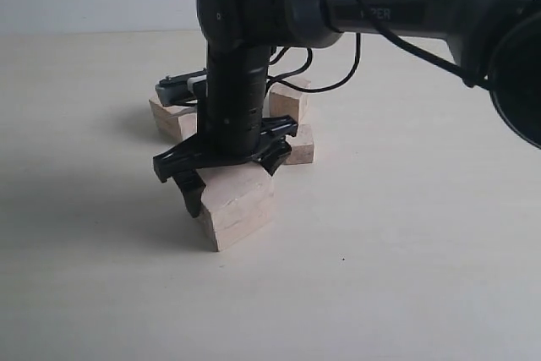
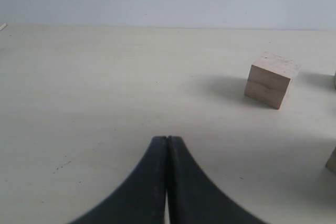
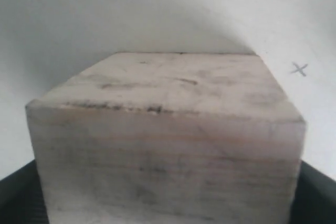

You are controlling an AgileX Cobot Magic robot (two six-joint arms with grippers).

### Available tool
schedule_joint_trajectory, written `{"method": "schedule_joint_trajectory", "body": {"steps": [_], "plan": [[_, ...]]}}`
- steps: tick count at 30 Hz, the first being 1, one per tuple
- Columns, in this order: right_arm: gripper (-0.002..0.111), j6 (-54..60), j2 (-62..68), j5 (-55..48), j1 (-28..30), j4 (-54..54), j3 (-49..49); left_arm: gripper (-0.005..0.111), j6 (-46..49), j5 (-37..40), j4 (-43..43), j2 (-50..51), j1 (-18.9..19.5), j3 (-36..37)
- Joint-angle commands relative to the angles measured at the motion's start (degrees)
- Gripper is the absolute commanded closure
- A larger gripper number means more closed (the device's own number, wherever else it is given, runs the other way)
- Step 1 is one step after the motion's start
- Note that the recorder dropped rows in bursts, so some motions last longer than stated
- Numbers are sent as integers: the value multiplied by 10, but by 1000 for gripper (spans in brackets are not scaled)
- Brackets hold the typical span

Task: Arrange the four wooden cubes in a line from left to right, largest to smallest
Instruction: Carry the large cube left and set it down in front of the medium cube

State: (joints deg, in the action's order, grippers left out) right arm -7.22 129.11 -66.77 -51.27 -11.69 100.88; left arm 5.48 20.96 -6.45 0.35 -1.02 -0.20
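Observation:
The largest cube (image 1: pixel 239 202) rests on the table nearest the camera and fills the right wrist view (image 3: pixel 168 129). My right gripper (image 1: pixel 232 182) comes straight down over it, one black finger (image 3: pixel 16 198) along each side. Whether the fingers press on the wood does not show. Three smaller cubes stand behind it: one at the back left (image 1: pixel 173 117), one at the back (image 1: pixel 288 99), one to the right (image 1: pixel 300 144). My left gripper (image 2: pixel 167 140) is shut on nothing, well above bare table, and shows partly behind the right arm (image 1: pixel 173 87). One cube (image 2: pixel 271 80) stands ahead of it.
The right arm's thick grey link (image 1: pixel 423 6) and its black cable (image 1: pixel 338 82) cross the upper right of the exterior view. The pale table (image 1: pixel 406 276) stretches bare toward the front and right. A small pencilled cross (image 3: pixel 300 68) marks the table beyond the big cube.

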Motion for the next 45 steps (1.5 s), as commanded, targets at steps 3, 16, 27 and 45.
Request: {"method": "schedule_joint_trajectory", "body": {"steps": [3, 16, 27, 45], "plan": [[108, 151, -40, -8, 0, 3, 2, 107, 0, -6, 1, -3, -2, 2], [108, 412, -70, 84, 0, 18, 2, 107, 0, -6, 1, -3, -2, 2], [108, 641, -60, 147, 0, 18, 2, 107, 0, -6, 1, -3, -2, 2], [108, 532, -5, 204, -37, 101, 2, 107, 0, -6, 1, -3, -2, 2]]}}
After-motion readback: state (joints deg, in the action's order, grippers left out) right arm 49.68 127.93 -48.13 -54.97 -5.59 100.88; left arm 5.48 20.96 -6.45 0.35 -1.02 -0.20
